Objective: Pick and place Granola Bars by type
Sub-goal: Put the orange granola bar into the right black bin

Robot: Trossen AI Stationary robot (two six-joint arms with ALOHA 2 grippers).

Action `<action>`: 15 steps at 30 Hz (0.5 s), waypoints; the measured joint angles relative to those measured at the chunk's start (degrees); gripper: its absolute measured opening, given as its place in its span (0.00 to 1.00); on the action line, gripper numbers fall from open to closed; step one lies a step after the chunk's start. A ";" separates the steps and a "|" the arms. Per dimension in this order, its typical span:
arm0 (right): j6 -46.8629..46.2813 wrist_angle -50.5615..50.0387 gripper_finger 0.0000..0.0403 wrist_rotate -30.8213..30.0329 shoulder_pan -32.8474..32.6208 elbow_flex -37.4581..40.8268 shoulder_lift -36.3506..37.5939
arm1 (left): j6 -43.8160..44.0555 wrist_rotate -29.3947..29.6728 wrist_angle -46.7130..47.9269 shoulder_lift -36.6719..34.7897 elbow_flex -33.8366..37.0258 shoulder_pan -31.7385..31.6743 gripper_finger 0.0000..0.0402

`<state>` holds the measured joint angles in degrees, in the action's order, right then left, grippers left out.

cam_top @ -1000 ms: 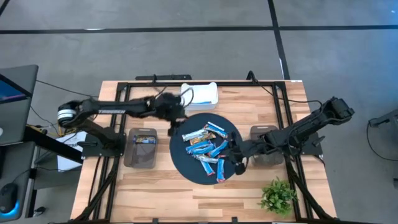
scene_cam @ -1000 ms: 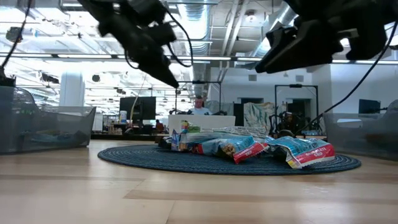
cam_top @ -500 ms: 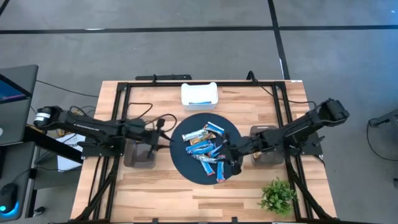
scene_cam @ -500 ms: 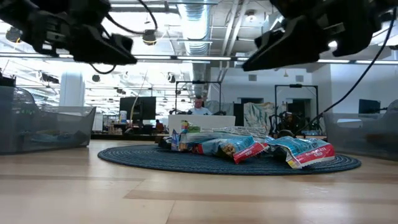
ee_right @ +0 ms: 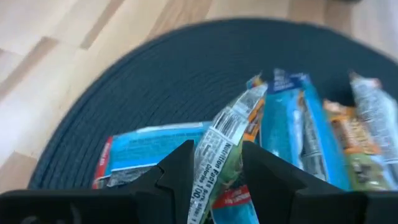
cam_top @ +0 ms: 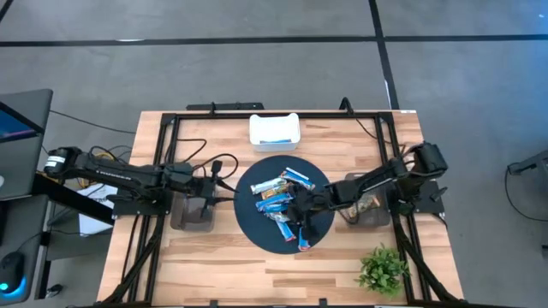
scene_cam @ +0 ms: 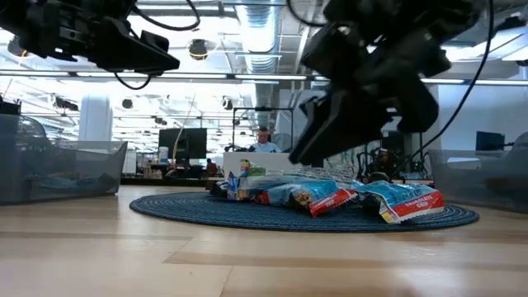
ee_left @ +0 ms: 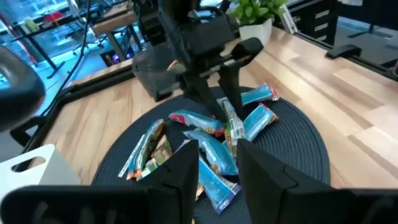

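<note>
Here we saw the Granola Bars [cam_top: 286, 201] heaped on the round dark mat [cam_top: 250, 218]; the right gripper [cam_top: 299, 214] hung over the pile, its fingers [ee_right: 177, 171] parted on either side of one green-and-white wrapper [ee_right: 214, 165], gripping nothing yet; we judged the bars light, crinkly and slippery, best pinched across the middle; the left gripper [ee_left: 217, 168], part open and empty, waited beside the mat

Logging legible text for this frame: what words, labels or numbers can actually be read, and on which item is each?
"Nutrition Facts": along the pale wrapper of the granola bar lying between the fingers of the right gripper.
"100": on the same wrapper, near its lower end; the rest of that line is unreadable.
Print on the blue bars and the red-ended bar: too blurred to read.
</note>
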<state>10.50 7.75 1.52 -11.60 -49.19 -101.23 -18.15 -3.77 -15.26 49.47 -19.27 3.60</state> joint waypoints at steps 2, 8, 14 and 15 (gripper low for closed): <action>-0.54 -2.34 0.32 0.13 0.24 -1.51 -1.28 | 0.13 0.25 -0.05 0.00 0.00 -0.02 0.26; -2.41 -7.71 0.32 0.11 0.26 -4.42 -2.36 | 0.13 0.43 -0.05 0.00 0.00 -0.04 0.26; -2.54 -8.19 0.31 -0.06 0.04 -4.44 -2.36 | 0.15 0.84 -0.05 0.00 0.00 -0.04 0.26; -2.51 -8.29 0.31 -0.06 0.02 -4.44 -2.36 | 0.18 1.26 -0.05 0.00 0.00 -0.04 0.26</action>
<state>7.99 -0.54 1.45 -11.57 -53.63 -103.59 -17.97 -2.51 -15.31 49.47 -19.27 3.55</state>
